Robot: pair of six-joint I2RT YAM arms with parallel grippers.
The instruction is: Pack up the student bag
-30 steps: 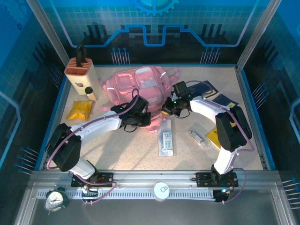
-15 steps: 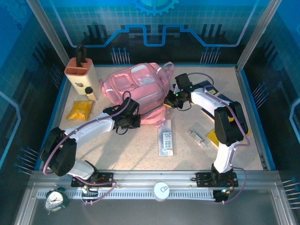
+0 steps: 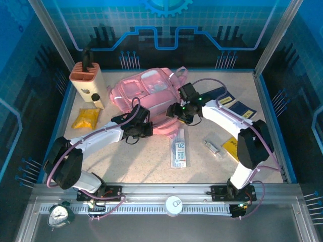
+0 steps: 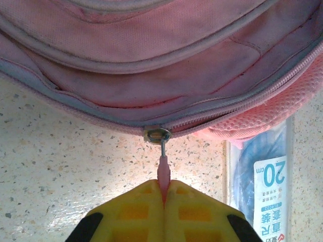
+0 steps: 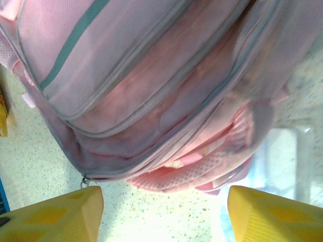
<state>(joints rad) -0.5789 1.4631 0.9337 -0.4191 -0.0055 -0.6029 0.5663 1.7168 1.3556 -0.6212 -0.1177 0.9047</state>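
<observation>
Packing had barely begun: the student bag lay on its side at the back middle of the desk, with no compartment visibly open. The left claw was clenched on the bag's pink zip pull at the near seam. How far that zip had been run could not be told. The right claw was released, its jaws wide apart and holding nothing, over the bag's near right corner.

The likely contents were all still out on the desk. A boxed ruler lay just beside the bag's near edge. A yellow packet lay to its left and a small clear item to the right. Dark booklets and a yellow card lay further right. Opening the bag and loading everything remained to be done.

A second earlier the bag had stood bunched up higher between the two arms, with the right claw shut. Since then the bag had settled flatter toward the back left. The right claw had let go and risen a little, and the left claw had kept its grip while drawing slightly nearer.
</observation>
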